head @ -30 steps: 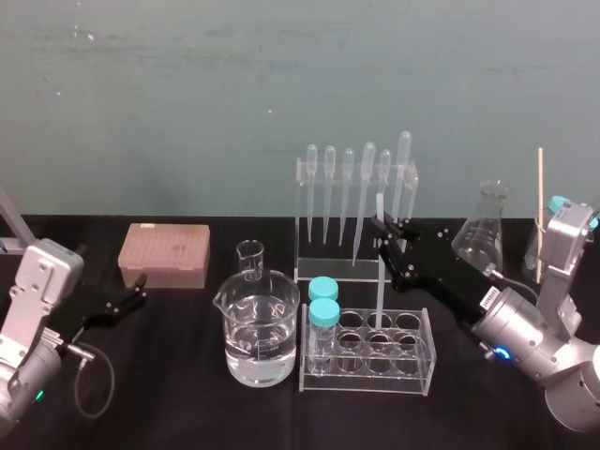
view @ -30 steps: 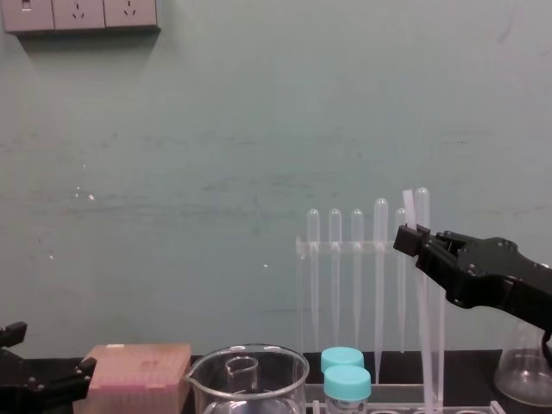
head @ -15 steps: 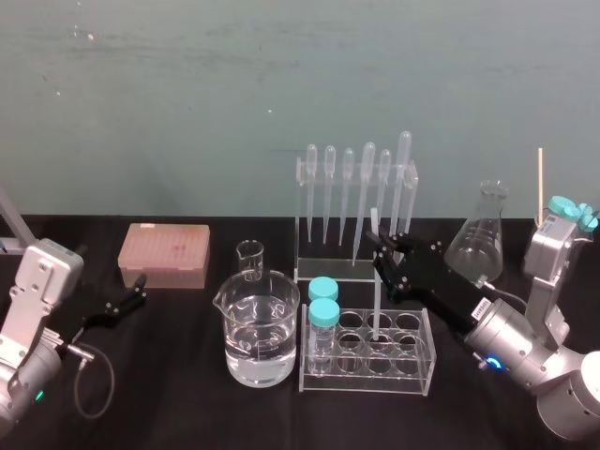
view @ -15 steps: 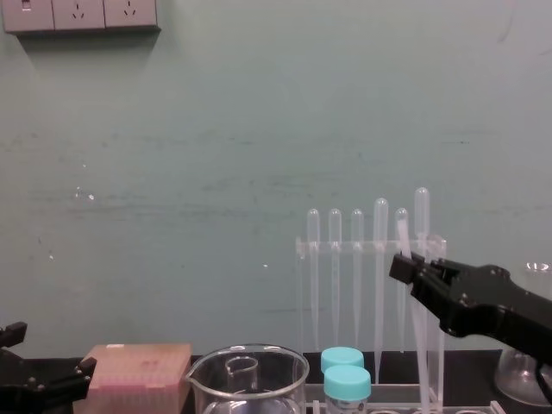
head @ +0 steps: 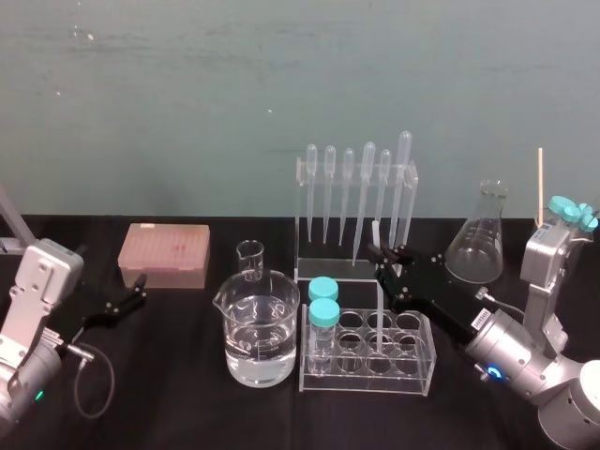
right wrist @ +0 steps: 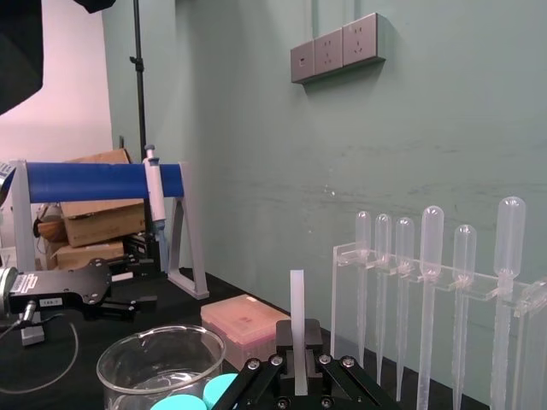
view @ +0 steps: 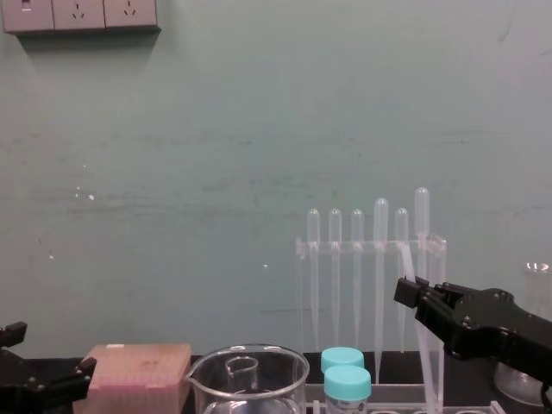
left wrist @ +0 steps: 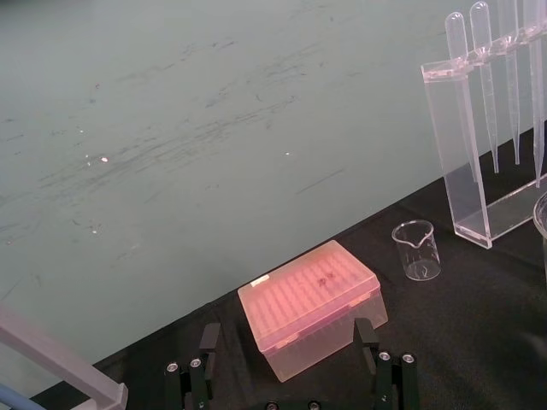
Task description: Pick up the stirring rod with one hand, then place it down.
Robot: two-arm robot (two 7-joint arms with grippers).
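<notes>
Pickup done, release still to come
Right gripper [head: 384, 255], centre-right of the head view, clamps the stirring rod [head: 379, 302] upright; its lower end seems to be inside a test tube rack [head: 412, 373] well. Left gripper [head: 131, 294] idles lower left, jaws apart.

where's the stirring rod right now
Head view, right of centre: the stirring rod stands upright in the right gripper, lower end in the test tube rack, before the pipette rack.

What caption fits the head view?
The right tool holds the stirring rod, lower end in the test tube rack; left tool parked at left.
</notes>
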